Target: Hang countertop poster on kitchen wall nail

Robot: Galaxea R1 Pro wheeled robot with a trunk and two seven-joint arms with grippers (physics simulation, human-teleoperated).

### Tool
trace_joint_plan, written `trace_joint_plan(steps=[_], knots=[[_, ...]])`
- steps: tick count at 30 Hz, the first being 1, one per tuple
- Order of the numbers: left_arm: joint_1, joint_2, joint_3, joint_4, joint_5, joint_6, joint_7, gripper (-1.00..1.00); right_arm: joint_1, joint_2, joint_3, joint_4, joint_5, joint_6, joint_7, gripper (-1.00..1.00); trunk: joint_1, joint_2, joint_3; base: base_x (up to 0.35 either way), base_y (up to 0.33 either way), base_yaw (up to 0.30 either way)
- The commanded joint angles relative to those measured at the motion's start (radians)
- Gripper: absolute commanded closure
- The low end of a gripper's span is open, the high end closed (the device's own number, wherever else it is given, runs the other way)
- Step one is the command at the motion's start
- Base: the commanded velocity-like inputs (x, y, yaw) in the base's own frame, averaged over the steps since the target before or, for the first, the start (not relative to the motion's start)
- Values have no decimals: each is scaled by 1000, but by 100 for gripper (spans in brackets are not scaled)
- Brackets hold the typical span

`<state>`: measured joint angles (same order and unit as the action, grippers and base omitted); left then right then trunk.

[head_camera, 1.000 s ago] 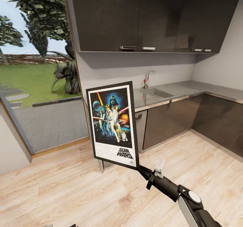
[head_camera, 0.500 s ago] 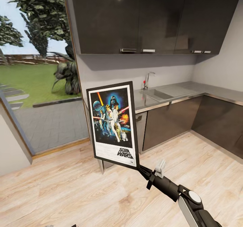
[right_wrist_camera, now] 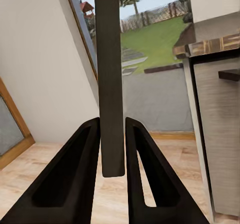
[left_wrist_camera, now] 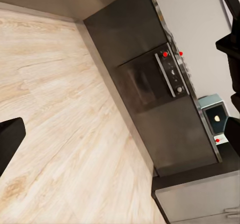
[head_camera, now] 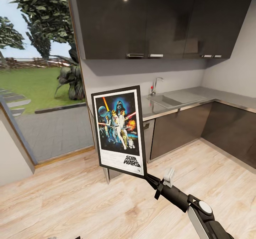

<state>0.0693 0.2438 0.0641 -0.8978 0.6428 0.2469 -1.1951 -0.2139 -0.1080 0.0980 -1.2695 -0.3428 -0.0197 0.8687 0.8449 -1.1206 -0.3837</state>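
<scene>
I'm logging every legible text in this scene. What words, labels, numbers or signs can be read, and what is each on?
"STAR WARS": on the white lower border of the poster, held by the right gripper.
Fine print above and below that lettering: too small to read.
Markings by the oven knobs: too blurred to read.
Nothing else readable.

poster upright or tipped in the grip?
Near upright, leaning slightly. The poster stands on its short edge, lettering readable, with the right gripper jaws clamped on its lower corner, off the kitchen countertop.
</scene>
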Motion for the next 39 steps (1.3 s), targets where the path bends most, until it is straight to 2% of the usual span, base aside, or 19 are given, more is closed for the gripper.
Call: trace_joint_plan(steps=[1, 16, 20, 21, 23, 26, 29, 39], knots=[[1, 0, 0, -1, 5, 11, -1, -100, -1, -1, 2, 1, -7, 0, 3, 100, -4, 7, 2, 0, 0, 0], [1, 0, 3, -2, 5, 9, -1, -100, -1, -1, 2, 1, -7, 0, 3, 100, -61, 112, 49, 0, 0, 0], [1, 2, 15, 4, 8, 4, -1, -100, -1, -1, 2, 1, -8, 0, 4, 100, -77, 140, 62, 0, 0, 0], [1, 2, 22, 10, 9, 4, 0, -100, -1, -1, 2, 1, -8, 0, 3, 100, -81, 147, 65, 0, 0, 0], [1, 2, 64, 38, 10, 2, -1, -100, -1, -1, 1, 1, -8, 0, 3, 100, -88, 161, 71, 0, 0, 0], [1, 0, 185, 86, 7, 2, -3, -100, -1, -1, 0, 1, -8, 0, 3, 100, -100, 182, 81, 0, 0, 0], [0, -1, 208, 94, 5, 2, -3, -100, -1, -1, 0, 1, -8, 0, 3, 100, -111, 203, 90, 0, 0, 0], [1, -1, 212, 94, 5, 3, -2, -100, -1, -1, 0, 1, -8, 0, 3, 100, -150, 273, 121, 0, 0, 0]])
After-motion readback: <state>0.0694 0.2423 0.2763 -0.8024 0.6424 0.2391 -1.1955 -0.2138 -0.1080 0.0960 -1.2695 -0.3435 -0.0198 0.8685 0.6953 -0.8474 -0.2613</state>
